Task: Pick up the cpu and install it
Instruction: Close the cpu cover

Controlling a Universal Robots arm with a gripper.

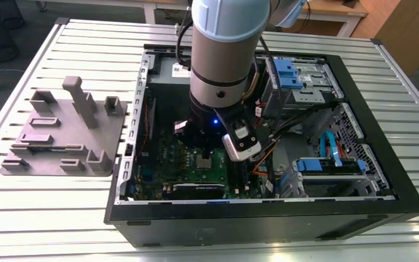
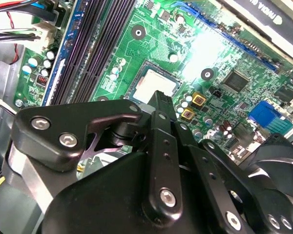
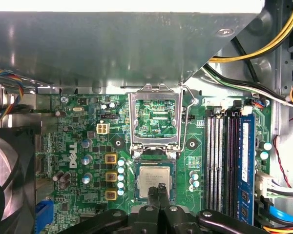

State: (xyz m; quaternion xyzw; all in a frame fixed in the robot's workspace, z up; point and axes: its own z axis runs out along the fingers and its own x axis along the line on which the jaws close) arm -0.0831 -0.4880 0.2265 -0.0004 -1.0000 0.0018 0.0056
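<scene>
The cpu, a small silver square chip, lies flat in its socket on the green motherboard; in the second wrist view the cpu sits just beyond the black fingers. My gripper hovers over the chip's near edge with its two narrow fingers pressed together and nothing between them. The gripper tip overlaps the chip's edge; I cannot tell if it touches. The socket's metal retention frame stands hinged open behind the chip. In the exterior view the arm reaches down into the open computer case.
Dark memory slots with a blue-labelled stick run beside the socket. A grey metal box overhangs the board, with cable bundles nearby. A graphics card and blue drive brackets crowd the case. A grey parts fixture stands on the table.
</scene>
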